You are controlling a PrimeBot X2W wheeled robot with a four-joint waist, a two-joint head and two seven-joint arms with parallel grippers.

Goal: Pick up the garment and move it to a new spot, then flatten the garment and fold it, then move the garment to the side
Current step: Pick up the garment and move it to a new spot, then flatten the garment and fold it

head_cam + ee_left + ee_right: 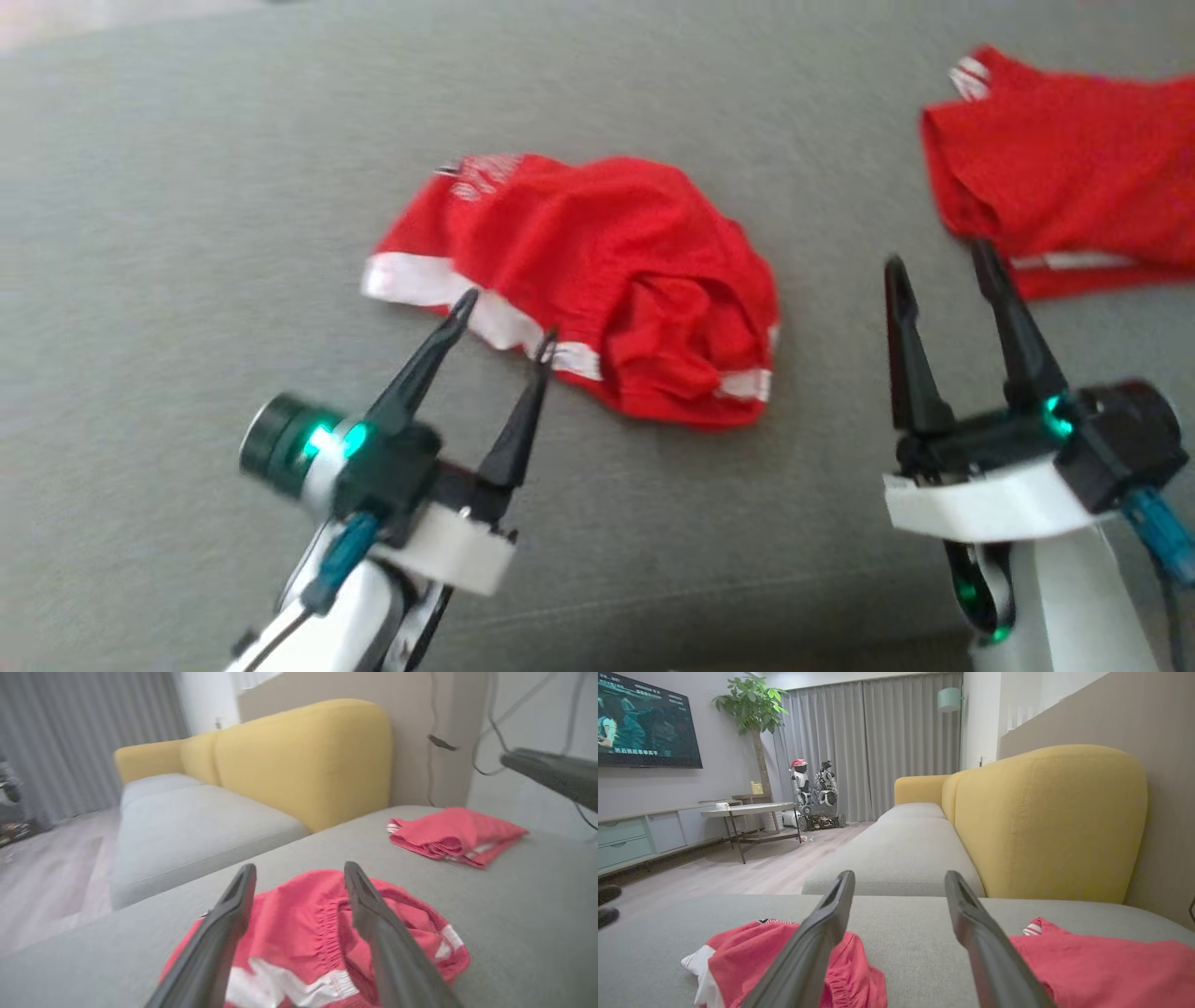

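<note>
Fingers spread on my left gripper (pixel 504 322), gripping nothing, tips at the white hem (pixel 411 280) of the crumpled red fabric garment (pixel 607 261), bunched on the grey upholstered seat (pixel 187 187). It's an edge to pull flat, I reckon. Right gripper (pixel 938 257) hangs open, empty, off to the side, ready to help.

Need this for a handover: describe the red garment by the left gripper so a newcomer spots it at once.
Two red garments lie on the grey sofa seat. Yours is the crumpled garment mid-seat, at the tips of the left gripper. Unlike the flatter red piece to the robot's right, it is bunched, with a white band along its near edge.
</note>
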